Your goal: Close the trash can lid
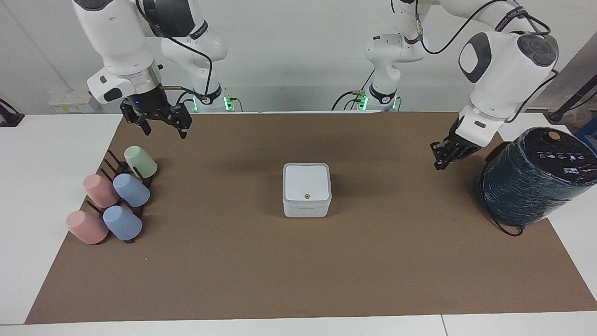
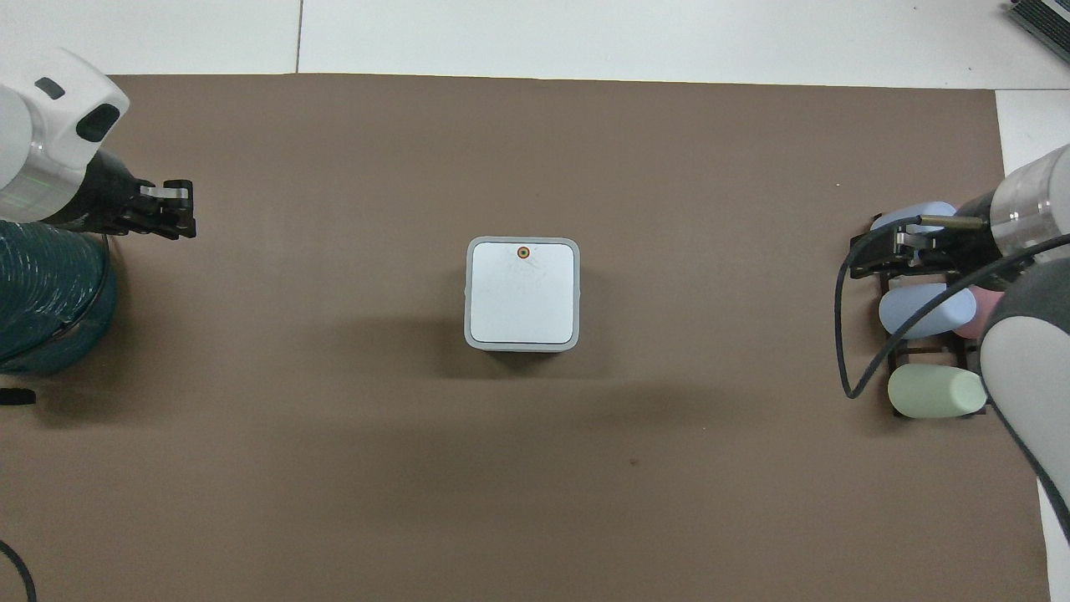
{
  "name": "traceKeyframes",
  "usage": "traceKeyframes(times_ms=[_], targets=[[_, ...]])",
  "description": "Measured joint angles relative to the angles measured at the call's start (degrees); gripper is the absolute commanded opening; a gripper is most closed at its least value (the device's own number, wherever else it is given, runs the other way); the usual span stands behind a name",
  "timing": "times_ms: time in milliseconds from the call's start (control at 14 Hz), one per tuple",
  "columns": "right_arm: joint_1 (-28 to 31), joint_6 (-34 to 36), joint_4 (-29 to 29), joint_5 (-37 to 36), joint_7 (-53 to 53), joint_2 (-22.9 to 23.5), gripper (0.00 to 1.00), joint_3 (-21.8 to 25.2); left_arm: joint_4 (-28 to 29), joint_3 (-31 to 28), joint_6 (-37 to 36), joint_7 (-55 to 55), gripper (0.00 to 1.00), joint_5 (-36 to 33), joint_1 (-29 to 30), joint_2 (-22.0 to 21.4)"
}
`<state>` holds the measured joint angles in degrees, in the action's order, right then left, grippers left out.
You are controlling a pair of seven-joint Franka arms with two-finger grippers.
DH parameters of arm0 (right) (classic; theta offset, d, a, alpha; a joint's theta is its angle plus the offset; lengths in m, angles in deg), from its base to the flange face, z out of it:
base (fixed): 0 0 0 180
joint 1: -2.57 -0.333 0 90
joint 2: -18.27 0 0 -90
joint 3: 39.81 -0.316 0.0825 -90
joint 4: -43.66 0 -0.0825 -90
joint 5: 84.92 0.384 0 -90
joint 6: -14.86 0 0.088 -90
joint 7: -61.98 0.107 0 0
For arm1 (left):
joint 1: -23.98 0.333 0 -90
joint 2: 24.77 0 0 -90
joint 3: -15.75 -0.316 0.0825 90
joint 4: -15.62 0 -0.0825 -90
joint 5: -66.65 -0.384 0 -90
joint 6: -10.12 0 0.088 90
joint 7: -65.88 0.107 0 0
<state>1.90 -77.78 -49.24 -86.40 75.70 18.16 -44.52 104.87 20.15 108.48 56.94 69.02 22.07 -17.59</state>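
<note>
The lid lies flat on the trash can; its front label is unreadable. The left gripper, pinched together and empty, hangs beside the teal cylinder; the right gripper, spread and empty, waits above the cups.

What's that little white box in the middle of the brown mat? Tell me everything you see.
The trash can is a small white square box with rounded corners, plastic-looking, standing upright mid-mat. Its flat lid lies shut, flush in the rim, with an orange dot at the edge away from the robots. Nothing touches it.
</note>
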Motion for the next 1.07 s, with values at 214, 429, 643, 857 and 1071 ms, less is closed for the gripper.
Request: traceKeyframes(times_ms=[214, 429, 643, 857, 1071], targets=[[0.00, 0.00, 0.00, 0.00, 0.00, 0.00, 1.00, 0.00, 0.00, -0.08, -0.56, 0.01, 1.00, -0.67, 0.01, -2.19], [0.00, 0.00, 0.00, 0.00, 0.00, 0.00, 1.00, 0.00, 0.00, -0.08, -0.57, 0.09, 1.00, -1.29, 0.01, -2.57], [0.00, 0.00, 0.00, 0.00, 0.00, 0.00, 1.00, 0.00, 0.00, 0.10, -0.56, 0.52, 1.00, -2.81, -0.03, -2.79], [0.00, 0.00, 0.00, 0.00, 0.00, 0.00, 1.00, 0.00, 0.00, 0.18, -0.57, 3.51, 1.00, -2.99, -0.07, -2.96], [0.00, 0.00, 0.00, 0.00, 0.00, 0.00, 1.00, 0.00, 0.00, 0.21, -0.57, 5.13, 1.00, -3.00, -0.08, -3.25]])
